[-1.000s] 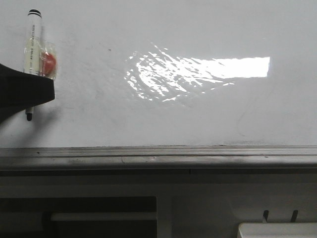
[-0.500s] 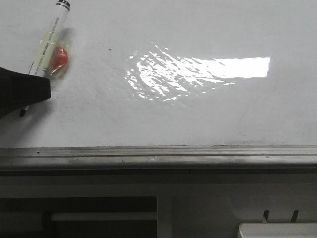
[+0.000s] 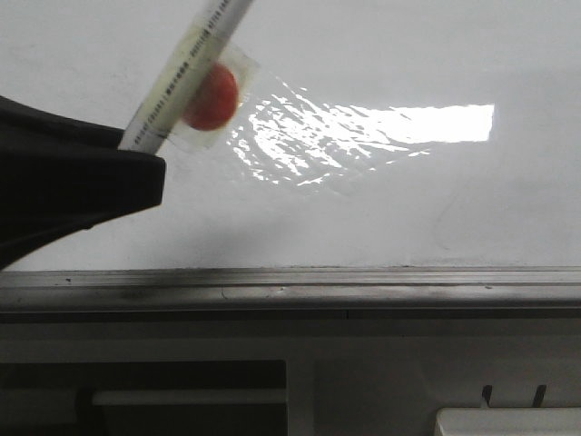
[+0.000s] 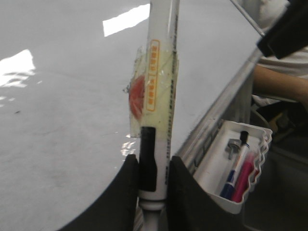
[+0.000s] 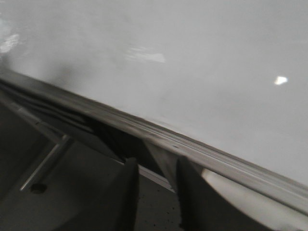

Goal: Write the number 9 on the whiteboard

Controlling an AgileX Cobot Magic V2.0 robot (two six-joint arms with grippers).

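Note:
The whiteboard fills the front view, glossy white with a bright glare patch and a grey metal rail along its near edge. I see no number 9 on it. My left gripper is shut on a white marker that has a red disc taped to it. The marker leans up to the right and its tip is hidden behind the gripper. In the left wrist view the fingers clamp the marker. My right gripper is slightly open and empty, below the board's rail.
A white tray with several markers hangs beside the rail; its corner shows at the bottom right of the front view. A person's arm is past the board's edge. Dark grey cabinet panels lie below the rail.
The left gripper has moved right and looms larger in the front view. The marker has swung from upright to leaning right. Its tip, visible before, is hidden now.

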